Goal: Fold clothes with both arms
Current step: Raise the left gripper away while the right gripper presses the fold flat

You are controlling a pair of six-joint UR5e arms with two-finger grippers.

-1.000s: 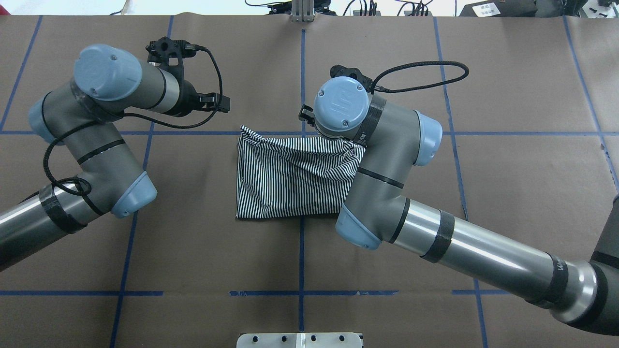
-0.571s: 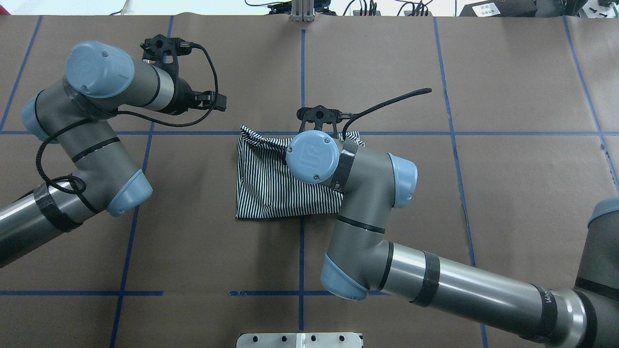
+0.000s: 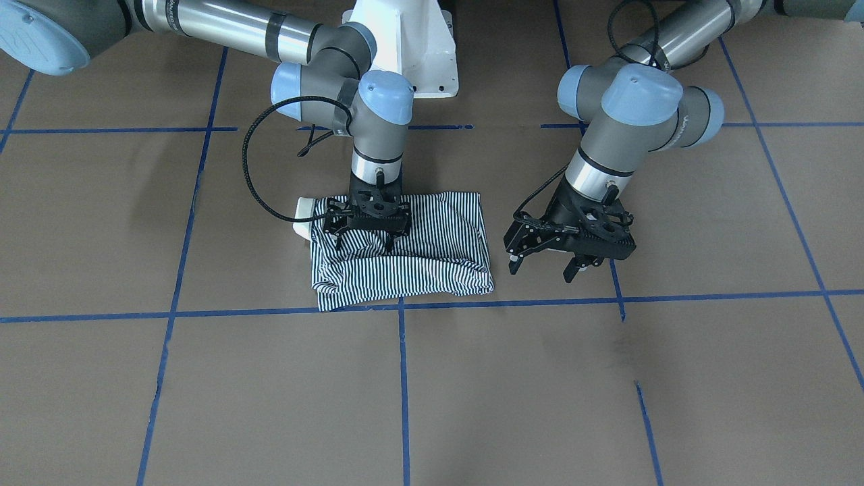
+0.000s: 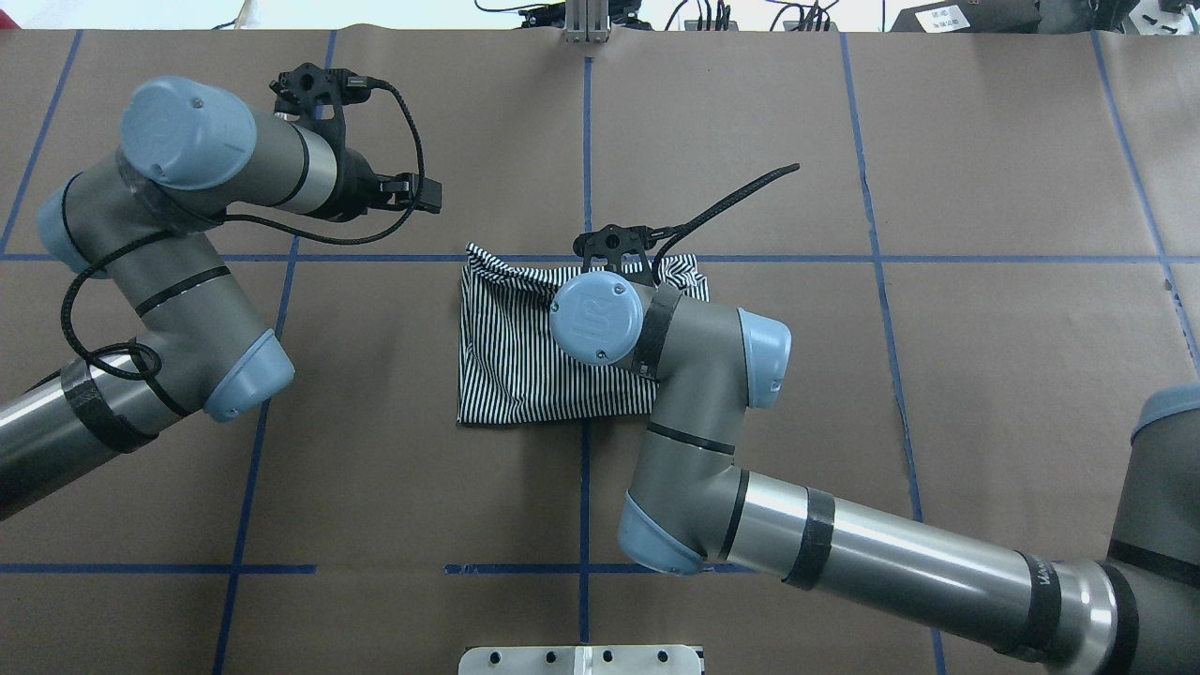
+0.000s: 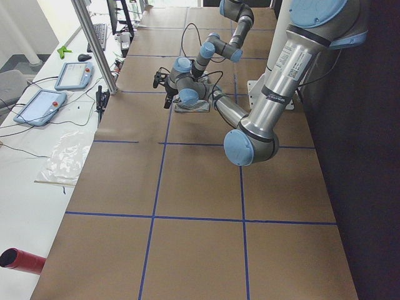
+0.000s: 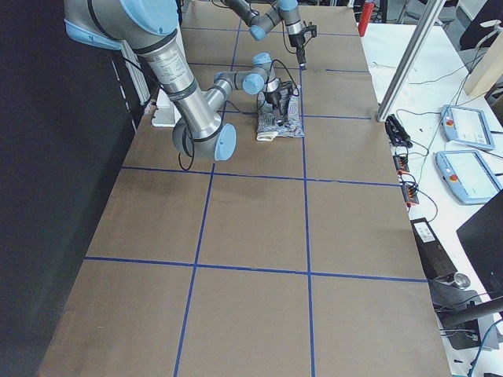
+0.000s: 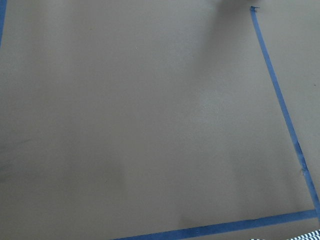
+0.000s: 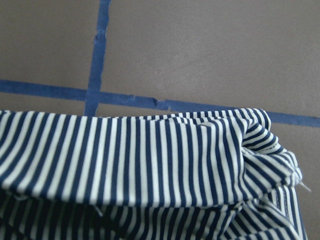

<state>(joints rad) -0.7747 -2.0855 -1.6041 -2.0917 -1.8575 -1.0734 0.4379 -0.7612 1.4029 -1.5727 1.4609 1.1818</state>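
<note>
Now | left pincer (image 3: 542,267) spread, near shirt (image 3: 432,271) | right pincer (image 3: 364,244) over shirt

Was a robotics lab: long bench (image 4: 984,375) covered in brown paper gridded with blue tape (image 4: 583,497), two teach pendants (image 5: 39,106) on a white side table (image 5: 25,181), aluminium frame post (image 5: 94,47), white robot pedestal (image 3: 412,40), cables (image 4: 797,11) along far edge.

On my feed the shirt (image 3: 405,266) shows thin navy-and-white stripes, with a plain cream-white collar (image 3: 302,221) at its right end. The table (image 3: 283,398) is brown paper gridded with blue tape lines (image 3: 202,314). The left arm (image 3: 607,145) and right arm (image 3: 378,145) are grey with light-blue joint caps, and the left gripper (image 3: 541,268) and right gripper (image 3: 363,244) are black.
</note>
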